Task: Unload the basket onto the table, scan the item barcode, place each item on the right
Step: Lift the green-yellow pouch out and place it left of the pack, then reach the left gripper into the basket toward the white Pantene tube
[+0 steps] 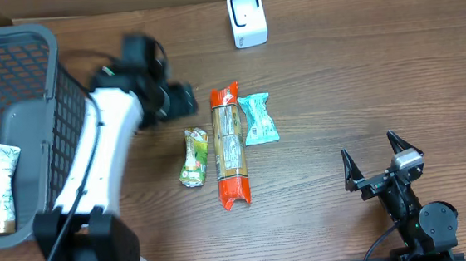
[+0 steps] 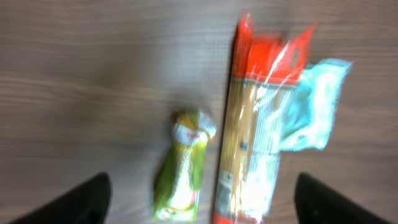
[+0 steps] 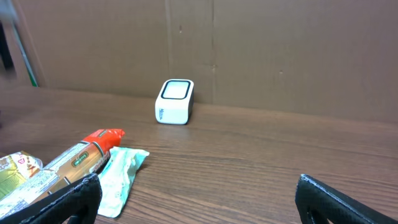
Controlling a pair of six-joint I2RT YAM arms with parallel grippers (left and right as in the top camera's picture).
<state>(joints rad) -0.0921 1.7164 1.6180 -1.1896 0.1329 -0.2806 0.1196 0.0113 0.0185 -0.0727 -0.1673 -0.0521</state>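
A grey basket [image 1: 12, 81] is placed left of the left jaws. Cardboard [image 3: 280, 56] is stood beyond the right jaws.

The wooden bench [image 1: 362, 79] carries a white scanner [image 1: 247, 18] standing near its far edge, well apart from the rest. Near the middle lies a long orange pack [image 1: 229, 144], pointing away from the robot, with a teal packet [image 1: 258, 118] touching its right side and a green packet [image 1: 193, 157] just beside its left. A grey basket [image 1: 17, 32] stands at the far left.
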